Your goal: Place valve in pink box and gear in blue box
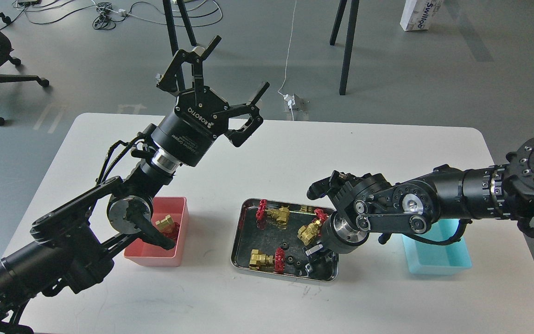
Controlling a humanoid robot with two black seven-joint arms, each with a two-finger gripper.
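In steel tray [239,241] corner — right end effector [315,260] low.

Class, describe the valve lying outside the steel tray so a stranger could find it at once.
Start at the white table, then find the pink box near its left front. Inside lies one valve, brass with a red handwheel; the other three valves sit in the steel tray.

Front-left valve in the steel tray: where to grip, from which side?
Grip the brass body of the front-left valve, coming from above. It lies on its side in the steel tray, red handwheel pointing right, so fingers likely fit front and back of the body.
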